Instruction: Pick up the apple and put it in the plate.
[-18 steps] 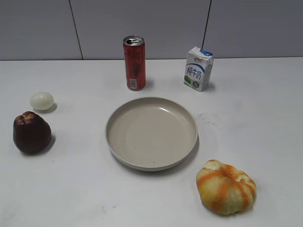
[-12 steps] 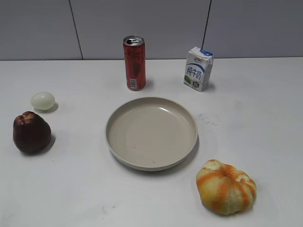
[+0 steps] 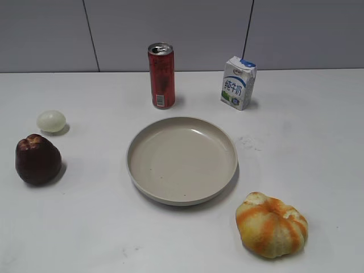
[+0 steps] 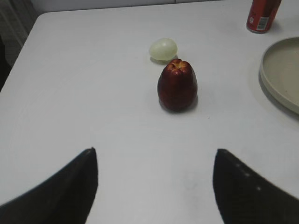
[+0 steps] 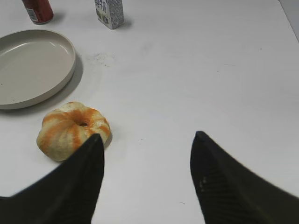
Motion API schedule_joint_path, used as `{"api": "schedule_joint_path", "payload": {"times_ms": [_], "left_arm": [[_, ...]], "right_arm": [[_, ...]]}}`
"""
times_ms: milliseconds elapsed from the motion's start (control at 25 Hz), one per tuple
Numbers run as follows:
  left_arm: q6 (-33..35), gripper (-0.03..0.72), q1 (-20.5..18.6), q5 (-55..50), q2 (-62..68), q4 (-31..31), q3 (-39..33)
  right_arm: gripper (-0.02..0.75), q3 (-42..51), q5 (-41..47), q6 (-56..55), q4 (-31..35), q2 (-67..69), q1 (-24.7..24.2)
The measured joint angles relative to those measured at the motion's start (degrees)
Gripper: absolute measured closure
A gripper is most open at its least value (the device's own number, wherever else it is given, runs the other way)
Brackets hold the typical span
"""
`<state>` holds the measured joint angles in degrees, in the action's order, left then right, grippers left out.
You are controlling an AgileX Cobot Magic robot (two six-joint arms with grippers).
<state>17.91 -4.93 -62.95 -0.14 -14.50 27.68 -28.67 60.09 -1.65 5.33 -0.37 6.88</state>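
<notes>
The dark maroon apple (image 3: 38, 160) stands on the white table at the left edge, left of the plate (image 3: 141, 170). In the left wrist view the apple (image 4: 177, 85) stands upright ahead of my left gripper (image 4: 155, 151), which is open and empty with bare table between its fingertips. The beige plate's rim (image 4: 266, 84) shows at the right there. My right gripper (image 5: 146, 136) is open and empty, over bare table beside the orange fruit. The plate (image 5: 65, 77) lies to its upper left. Neither gripper shows in the exterior view.
A small pale egg-like ball (image 3: 51, 121) lies just behind the apple. A red can (image 3: 161, 75) and a milk carton (image 3: 238, 82) stand behind the plate. An orange-and-yellow ribbed fruit (image 3: 271, 224) lies at the front right, next to my right gripper's left finger (image 5: 70, 186).
The pale egg-like ball shifted very slightly to the right. Everything else stays where it was.
</notes>
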Motion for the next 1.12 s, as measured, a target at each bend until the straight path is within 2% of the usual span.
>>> {"api": "schedule_joint_path", "payload": {"times_ms": [240, 520, 680, 960, 1120], "left_arm": [[0.0, 0.107, 0.0, 5.6, 0.6, -0.4, 1.0], [0.0, 0.107, 0.3, 14.1, 10.8, -1.3, 2.5], [0.0, 0.107, 3.2, 19.5, 15.5, -3.6, 2.5], [0.0, 0.109, 10.6, 22.8, 26.7, -3.3, 5.0], [0.0, 0.109, 11.4, 23.2, 37.8, -2.9, 9.6]], "right_arm": [[0.293, 0.0, 0.0, 0.0, 0.0, 0.0, 0.0], [0.293, 0.0, 0.0, 0.0, 0.0, 0.0, 0.0], [0.293, 0.0, 0.0, 0.0, 0.0, 0.0, 0.0], [0.293, 0.0, 0.0, 0.0, 0.0, 0.0, 0.0], [0.293, 0.0, 0.0, 0.0, 0.0, 0.0, 0.0]]}}
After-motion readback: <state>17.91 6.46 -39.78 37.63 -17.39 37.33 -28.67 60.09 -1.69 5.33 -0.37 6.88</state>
